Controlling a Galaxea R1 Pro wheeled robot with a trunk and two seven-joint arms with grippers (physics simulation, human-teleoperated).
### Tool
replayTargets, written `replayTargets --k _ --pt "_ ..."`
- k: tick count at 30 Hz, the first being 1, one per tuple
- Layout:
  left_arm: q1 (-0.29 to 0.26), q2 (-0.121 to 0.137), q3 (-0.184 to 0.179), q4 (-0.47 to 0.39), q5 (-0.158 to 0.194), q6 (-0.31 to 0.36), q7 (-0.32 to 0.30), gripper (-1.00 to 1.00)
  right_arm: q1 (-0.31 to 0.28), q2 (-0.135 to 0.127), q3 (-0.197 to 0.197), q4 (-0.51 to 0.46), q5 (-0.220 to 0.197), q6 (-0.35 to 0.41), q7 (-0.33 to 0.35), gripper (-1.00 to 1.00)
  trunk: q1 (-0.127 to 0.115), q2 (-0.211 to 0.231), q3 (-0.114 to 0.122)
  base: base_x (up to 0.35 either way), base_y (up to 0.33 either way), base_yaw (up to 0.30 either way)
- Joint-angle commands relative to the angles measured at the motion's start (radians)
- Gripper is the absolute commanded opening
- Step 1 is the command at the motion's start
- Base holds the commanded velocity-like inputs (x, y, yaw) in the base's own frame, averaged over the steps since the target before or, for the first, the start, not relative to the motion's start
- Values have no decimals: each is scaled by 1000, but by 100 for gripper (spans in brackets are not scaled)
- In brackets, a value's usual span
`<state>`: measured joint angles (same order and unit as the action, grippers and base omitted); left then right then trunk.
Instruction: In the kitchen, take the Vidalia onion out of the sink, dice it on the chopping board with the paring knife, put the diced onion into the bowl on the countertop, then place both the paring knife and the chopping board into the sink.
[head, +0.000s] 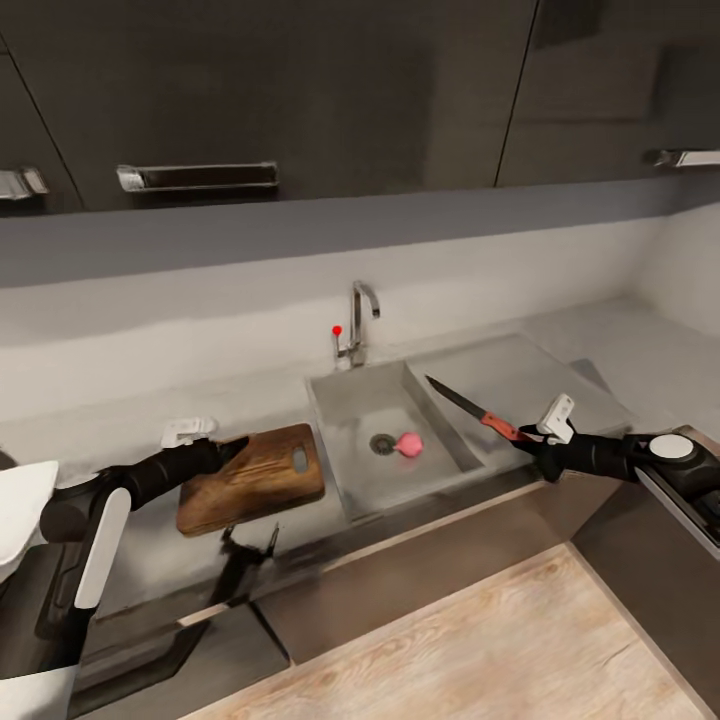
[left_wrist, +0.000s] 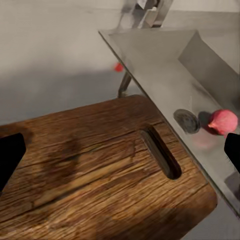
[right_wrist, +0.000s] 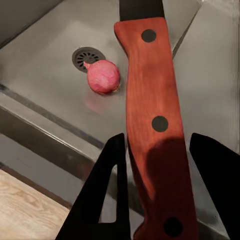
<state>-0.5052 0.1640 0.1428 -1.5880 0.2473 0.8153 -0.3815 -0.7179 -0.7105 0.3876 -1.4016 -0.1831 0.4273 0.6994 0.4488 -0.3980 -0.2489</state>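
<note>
The pinkish Vidalia onion (head: 409, 443) (left_wrist: 223, 121) (right_wrist: 103, 76) lies in the sink (head: 360, 400) beside the round drain. My right gripper (head: 525, 438) (right_wrist: 159, 137) is shut on the reddish handle of the paring knife (head: 470, 408) (right_wrist: 150, 75). The dark blade points toward the faucet, over the drainboard. The chopping board (head: 250, 480) (left_wrist: 100, 165) lies on the countertop (head: 120, 430) just left of the sink, slot end toward the basin. My left gripper (head: 238, 447) (left_wrist: 121, 152) hovers open above the board. A white rounded shape (head: 20, 500) at the far left edge sits partly behind my left arm. I cannot tell whether it is the bowl.
The chrome faucet (head: 360, 320) with its red-tipped lever stands behind the basin. Dark wall cabinets (head: 300, 90) hang overhead. The flat drainboard (head: 520, 375) spreads right of the basin. Wood floor (head: 480, 650) lies below the counter front.
</note>
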Motion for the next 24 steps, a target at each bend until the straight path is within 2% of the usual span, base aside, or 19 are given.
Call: replayTargets --k 1,6,11,18,24 --pt "-1 -1 1 0 1 7 -4 100 -2 1 2 0 -10 8 -1 -100 1 -2 -2 327 -37 -4" --pt "-1 -2 -2 0 0 8 -4 100 -2 3 3 0 -10 8 -1 -100 1 -2 -2 328 -50 -1" --pt "-1 -2 -3 0 0 7 -4 100 -2 5 4 0 -10 8 -1 -100 1 -2 -2 252 -198 0" --pt "-1 0 -3 0 0 4 -4 100 -2 5 4 0 -10 8 -1 -100 1 -2 -2 40 -275 0" --pt "-1 1 -2 0 0 4 -4 100 -2 5 4 0 -10 9 -1 -100 1 -2 -2 2 -53 0"
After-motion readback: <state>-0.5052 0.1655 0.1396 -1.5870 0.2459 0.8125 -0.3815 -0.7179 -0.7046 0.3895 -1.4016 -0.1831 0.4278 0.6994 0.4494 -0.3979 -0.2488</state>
